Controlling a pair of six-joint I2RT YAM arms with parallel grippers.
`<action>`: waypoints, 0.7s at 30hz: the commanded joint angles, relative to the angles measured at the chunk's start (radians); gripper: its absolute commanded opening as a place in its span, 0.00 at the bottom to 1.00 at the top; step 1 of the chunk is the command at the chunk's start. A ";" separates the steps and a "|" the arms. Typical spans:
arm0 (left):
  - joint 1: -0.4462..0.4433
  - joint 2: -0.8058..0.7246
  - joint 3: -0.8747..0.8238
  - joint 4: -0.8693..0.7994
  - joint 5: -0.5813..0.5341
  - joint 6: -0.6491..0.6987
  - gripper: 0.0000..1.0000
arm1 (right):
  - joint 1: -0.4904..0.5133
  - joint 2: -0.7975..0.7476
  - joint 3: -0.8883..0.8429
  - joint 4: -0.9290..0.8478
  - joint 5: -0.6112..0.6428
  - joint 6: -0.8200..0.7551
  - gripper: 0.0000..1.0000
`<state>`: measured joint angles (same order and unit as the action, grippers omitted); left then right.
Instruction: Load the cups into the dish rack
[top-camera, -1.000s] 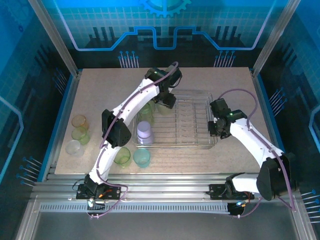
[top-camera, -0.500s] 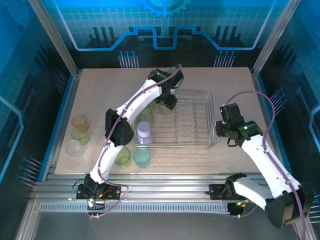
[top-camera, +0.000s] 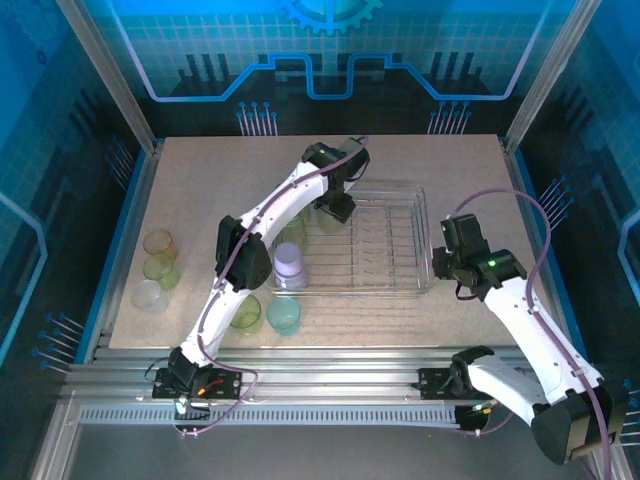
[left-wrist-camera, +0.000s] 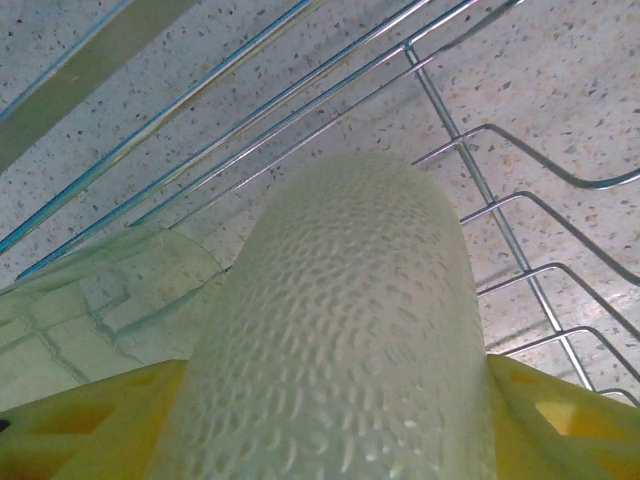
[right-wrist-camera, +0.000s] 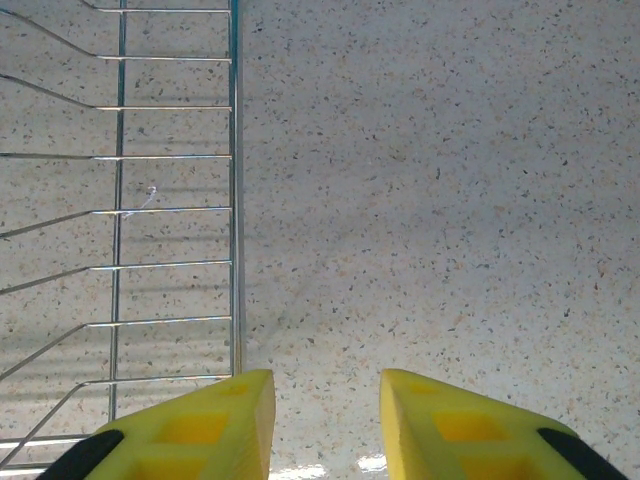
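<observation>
Grips a dimpled pale-green cup (left-wrist-camera: 350, 330) firmly between the yellow fingers of the left gripper (top-camera: 336, 207), low over the far left part of the dish rack (top-camera: 425, 240), close beside another green cup (top-camera: 292, 232) and near a lavender cup (top-camera: 289, 265) standing inside the rack. Shows the right gripper (right-wrist-camera: 326, 410) a little open and empty above the bare worktop (right-wrist-camera: 450, 200), just outside the right rim of the rack. Finds a teal cup (top-camera: 283, 316) and a yellow-green cup (top-camera: 243, 312) on the worktop by the near left corner of the rack, and three more cups (top-camera: 160, 268) close together at the left side.
</observation>
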<state>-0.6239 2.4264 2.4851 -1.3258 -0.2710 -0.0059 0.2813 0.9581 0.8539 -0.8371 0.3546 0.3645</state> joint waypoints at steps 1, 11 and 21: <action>-0.002 0.011 0.037 0.009 -0.033 0.027 0.63 | 0.009 -0.015 -0.007 0.004 -0.013 -0.004 0.34; -0.001 0.026 0.041 0.060 -0.051 0.036 0.86 | 0.009 -0.080 -0.030 0.009 -0.036 -0.020 0.34; -0.001 0.011 0.051 0.074 -0.055 0.031 0.99 | 0.009 -0.101 -0.043 0.020 -0.049 -0.022 0.33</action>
<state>-0.6239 2.4378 2.4996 -1.2499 -0.3153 0.0280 0.2813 0.8677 0.8299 -0.8364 0.3214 0.3500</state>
